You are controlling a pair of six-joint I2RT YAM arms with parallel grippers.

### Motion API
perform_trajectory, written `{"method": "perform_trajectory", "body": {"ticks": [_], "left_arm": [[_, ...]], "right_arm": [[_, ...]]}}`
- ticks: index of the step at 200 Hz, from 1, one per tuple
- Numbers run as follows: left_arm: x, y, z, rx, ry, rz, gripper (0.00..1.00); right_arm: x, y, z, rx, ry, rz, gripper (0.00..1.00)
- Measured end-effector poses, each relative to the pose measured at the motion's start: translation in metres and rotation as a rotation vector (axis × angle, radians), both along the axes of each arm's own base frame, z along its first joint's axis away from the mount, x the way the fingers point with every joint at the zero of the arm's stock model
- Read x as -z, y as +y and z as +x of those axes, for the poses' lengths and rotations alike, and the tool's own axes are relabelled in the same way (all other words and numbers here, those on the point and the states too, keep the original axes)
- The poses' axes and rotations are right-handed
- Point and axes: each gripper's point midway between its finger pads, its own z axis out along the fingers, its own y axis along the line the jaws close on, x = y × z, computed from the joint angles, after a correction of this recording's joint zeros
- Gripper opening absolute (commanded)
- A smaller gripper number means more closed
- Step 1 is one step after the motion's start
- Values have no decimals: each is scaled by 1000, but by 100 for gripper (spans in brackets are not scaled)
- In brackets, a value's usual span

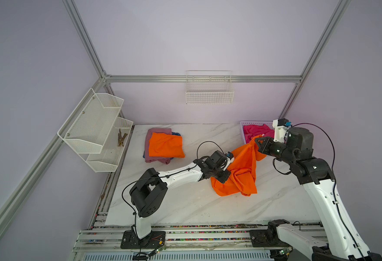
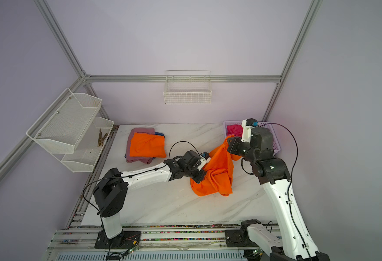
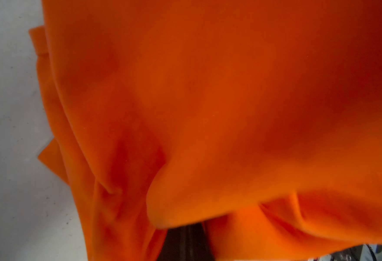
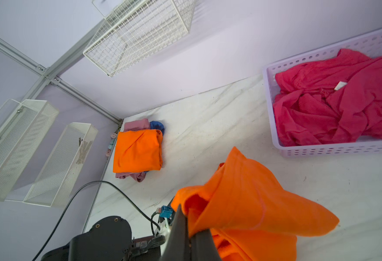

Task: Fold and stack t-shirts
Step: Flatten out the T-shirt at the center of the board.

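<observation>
The loose orange t-shirt hangs crumpled over the marble table. The right gripper is clamped on its raised corner beside the lavender basket holding the hot pink t-shirt. The left gripper is closed in its lower folds. At the far left, the folded orange t-shirt tops the mauve-pink t-shirt and the blue t-shirt

The left pincer pinches the crumpled orange t-shirt at its nine o'clock edge; the right pincer holds its one o'clock corner raised. A folded stack lies at ten o'clock.
</observation>
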Motion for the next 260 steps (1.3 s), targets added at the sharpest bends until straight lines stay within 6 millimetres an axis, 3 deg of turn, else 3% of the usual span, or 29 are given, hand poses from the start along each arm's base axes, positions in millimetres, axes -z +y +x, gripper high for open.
{"method": "perform_trajectory", "body": {"ticks": [27, 47, 60, 85, 112, 141, 160, 175, 216, 260], "left_arm": [[24, 28, -7, -46, -2, 77, 0], [54, 69, -18, -115, 10, 209, 0], [61, 96, -21, -168, -6, 295, 0], [39, 133, -15, -266, -75, 363, 0], [3, 145, -1, -324, -122, 342, 0], [-30, 114, 0, -267, -132, 235, 0], [-46, 75, -10, -180, -113, 131, 0], [-47, 44, -19, -111, -92, 78, 0], [-8, -35, -42, 57, 4, 66, 0], [27, -74, -41, 121, 61, 74, 0]], "right_arm": [[-31, -3, -1, 18, -60, 4, 0], [-56, -5, -1, 29, -108, 6, 0], [-70, -7, -1, 37, -134, 4, 0], [-91, -7, 2, 38, -175, 10, 0], [-98, -1, 8, 11, -184, 25, 0], [-78, 0, 13, 9, -142, 17, 0], [-60, 0, 14, 9, -102, 9, 0], [-54, 0, 15, 9, -86, 7, 0], [-65, 2, 12, -2, -110, 18, 0], [-65, 6, 10, -16, -107, 36, 0]]}}
